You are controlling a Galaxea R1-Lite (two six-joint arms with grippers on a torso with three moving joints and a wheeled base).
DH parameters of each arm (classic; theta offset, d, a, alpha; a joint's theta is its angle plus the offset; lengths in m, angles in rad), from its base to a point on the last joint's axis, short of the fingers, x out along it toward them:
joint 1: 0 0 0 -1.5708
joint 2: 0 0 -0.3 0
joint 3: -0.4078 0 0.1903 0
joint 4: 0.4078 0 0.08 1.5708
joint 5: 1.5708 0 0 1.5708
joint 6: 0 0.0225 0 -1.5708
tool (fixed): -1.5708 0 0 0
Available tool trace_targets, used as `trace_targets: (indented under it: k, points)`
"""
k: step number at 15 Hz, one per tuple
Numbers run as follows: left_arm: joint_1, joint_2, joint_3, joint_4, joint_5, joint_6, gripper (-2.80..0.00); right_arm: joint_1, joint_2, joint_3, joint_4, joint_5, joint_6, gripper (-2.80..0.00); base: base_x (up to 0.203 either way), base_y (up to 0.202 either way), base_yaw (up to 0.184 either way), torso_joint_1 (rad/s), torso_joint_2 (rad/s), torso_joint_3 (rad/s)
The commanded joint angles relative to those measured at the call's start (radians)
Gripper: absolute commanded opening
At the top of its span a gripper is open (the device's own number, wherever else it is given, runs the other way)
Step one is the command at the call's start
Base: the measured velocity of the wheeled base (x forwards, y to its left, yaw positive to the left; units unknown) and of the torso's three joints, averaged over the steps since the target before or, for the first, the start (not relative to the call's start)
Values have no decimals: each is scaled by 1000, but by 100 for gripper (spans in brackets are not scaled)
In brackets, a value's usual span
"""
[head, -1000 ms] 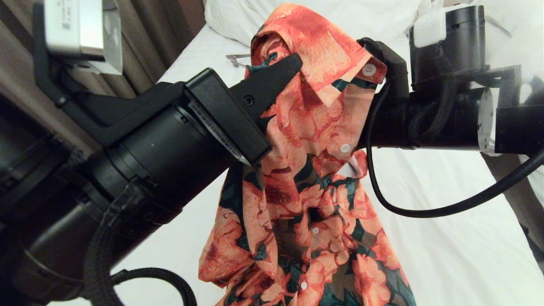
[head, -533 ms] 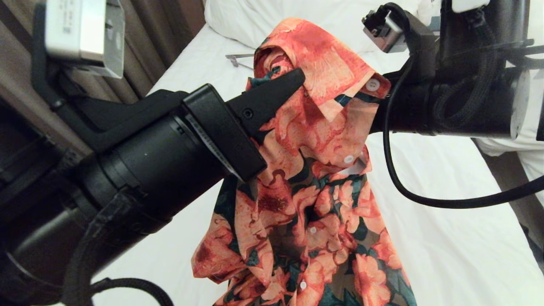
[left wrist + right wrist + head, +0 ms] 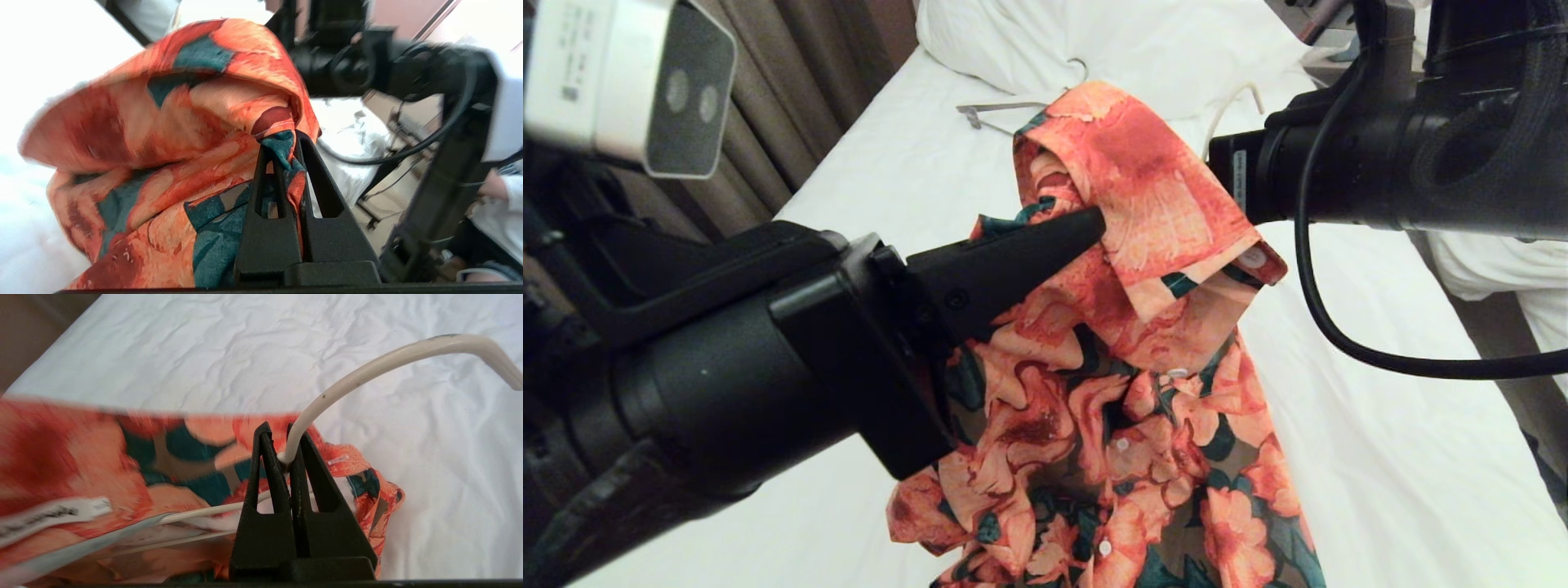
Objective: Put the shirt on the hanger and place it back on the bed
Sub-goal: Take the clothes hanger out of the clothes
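White sheet covers the bed [image 3: 1380, 457], which fills the head view from its foot up to the head end, where a big white pillow [image 3: 1111, 41] lies across it. Brown curtains [image 3: 792, 98] hang along the bed's left edge.

Over the middle of the bed hangs the shirt [image 3: 1127, 392], coral-orange flowers and dark green leaves with white buttons, lifted clear of the sheet at its collar while its lower part drapes down toward the foot of the bed. The collar is folded over at the top of the bunched cloth.

From the left edge of the bed the left arm reaches in. Its left tool [image 3: 291, 141] is closed, with a fold of the shirt's dark green and orange cloth pinched between its two black fingers, just under the collar.

From the right edge the right arm comes in level, higher up and behind the collar. Its right tool [image 3: 278, 435] is closed too, clamped on the hanger [image 3: 367, 369], a thin cream-white wire. The grip sits at the base of the hook, which curves up and away above the sheet. Thinner runs of the same wire pass under the shirt's neck, beside a white label [image 3: 49, 516].

Near the pillow a second hanger [image 3: 996, 110] with a grey bar lies flat on the sheet.
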State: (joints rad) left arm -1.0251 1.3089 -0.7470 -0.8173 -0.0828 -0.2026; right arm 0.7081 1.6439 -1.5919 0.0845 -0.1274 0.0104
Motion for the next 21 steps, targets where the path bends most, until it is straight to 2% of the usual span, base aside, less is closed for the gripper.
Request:
trace_targets:
  k: [1, 5, 9, 11, 12, 17, 19, 21]
  points:
    - [16, 20, -9, 7, 12, 19, -280, 1, -14, -1, 1, -1, 0, -280, 0, 0, 0, 0, 0, 0]
    - [19, 74, -36, 9, 74, 43, -280, 1, -24, -6, 3, -1, 0, -280, 0, 0, 0, 0, 0, 0]
    - [14, 78, -29, 9, 77, 49, -280, 1, -26, -6, 3, -1, 2, -280, 0, 0, 0, 0, 0, 0]
    - [14, 76, -15, 7, 73, 71, -280, 1, -30, -6, 3, -1, 3, -280, 0, 0, 0, 0, 0, 0]
    - [12, 73, -11, 7, 72, 73, 0, 1, -30, -6, 3, -1, 3, -280, 0, 0, 0, 0, 0, 0]
    - [12, 41, 20, 8, 47, 118, 0, -1, -32, -8, 3, -14, 0, -280, 0, 0, 0, 0, 0, 0]
    - [36, 17, 21, 5, 43, 132, 0, -1, -44, -8, 6, -15, 0, -280, 0, 0, 0, 0, 0, 0]
    - [78, -38, 17, 9, 5, 137, 0, -1, -47, -13, 14, -28, -1, -280, 0, 0, 0, 0, 0, 0]
